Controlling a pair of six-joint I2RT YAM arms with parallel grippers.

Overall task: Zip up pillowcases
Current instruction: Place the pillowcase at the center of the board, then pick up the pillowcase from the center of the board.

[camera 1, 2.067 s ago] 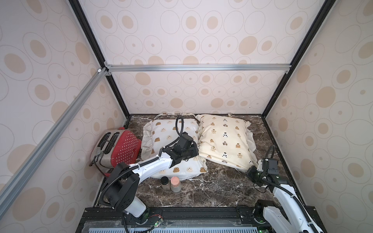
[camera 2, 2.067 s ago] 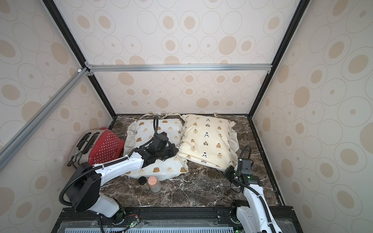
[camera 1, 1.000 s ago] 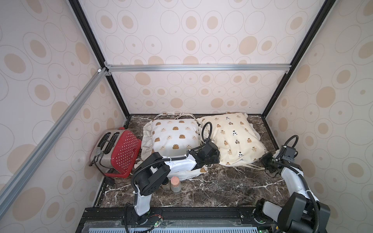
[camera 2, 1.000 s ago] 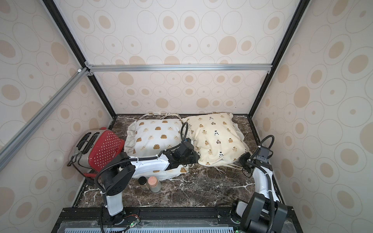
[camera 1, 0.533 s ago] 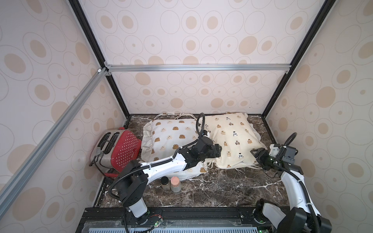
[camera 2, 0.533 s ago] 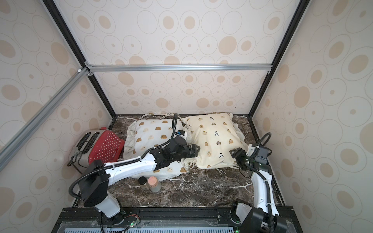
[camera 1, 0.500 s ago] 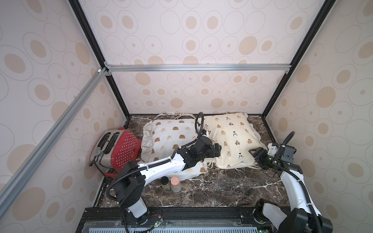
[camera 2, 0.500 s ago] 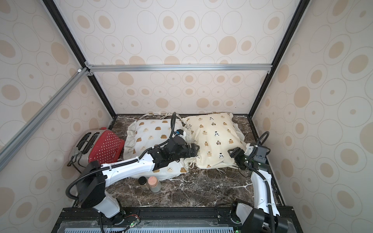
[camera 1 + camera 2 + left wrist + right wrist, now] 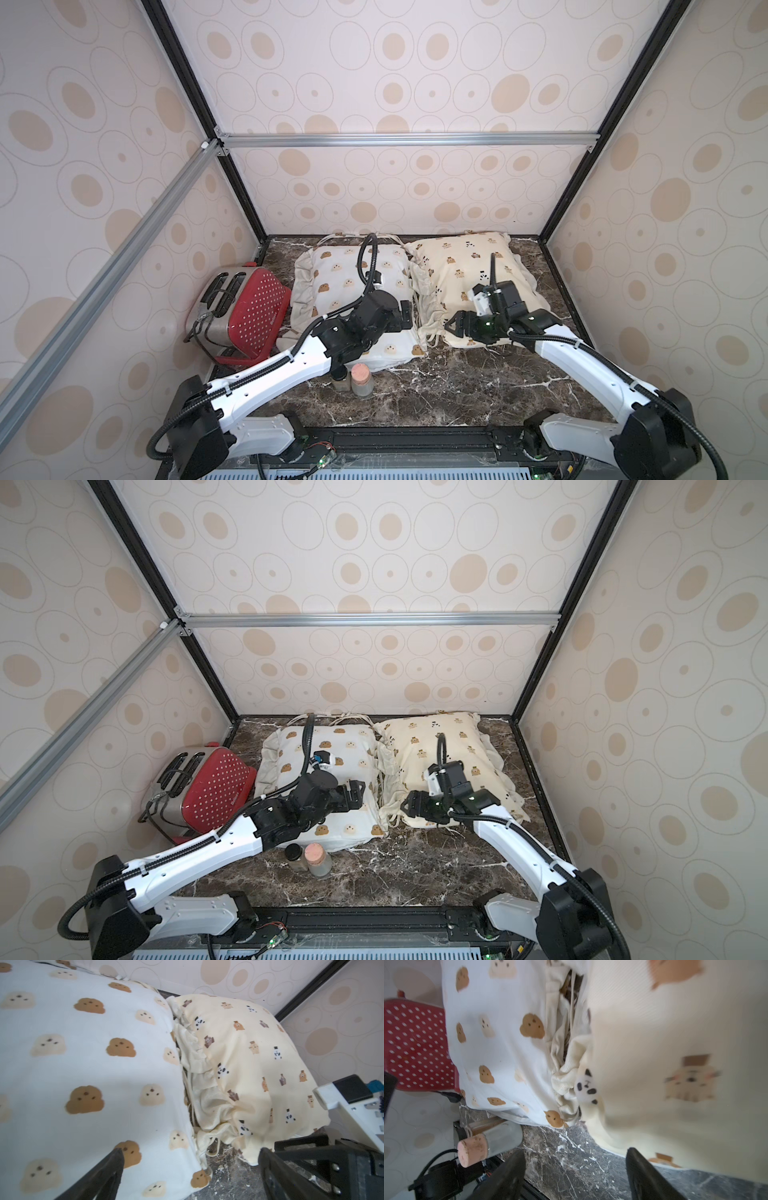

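Dark marble forms the table [image 9: 436, 390], which is walled by dotted beige panels. Two small jars are stood just beside each other at 6 o'clock, a cork-stoppered jar [image 9: 360, 380] and a dark-lidded jar [image 9: 338, 379]; their contents cannot be made out. A red toaster [image 9: 241, 309] is set at 9 o'clock. The white pillowcase [image 9: 345, 274] is laid at 12 o'clock and the cream pillowcase [image 9: 457, 257] just beside it at 1 o'clock, with their ruffles touching. Since half a second ago the right hand [image 9: 455, 326] has been swung from the cream pillowcase's 4 o'clock corner to its 7 o'clock corner. The left hand [image 9: 405, 313] has been drawn back over the white pillowcase's 4 o'clock edge. Both hands are seen with fingers spread apart, nothing clamped between them.
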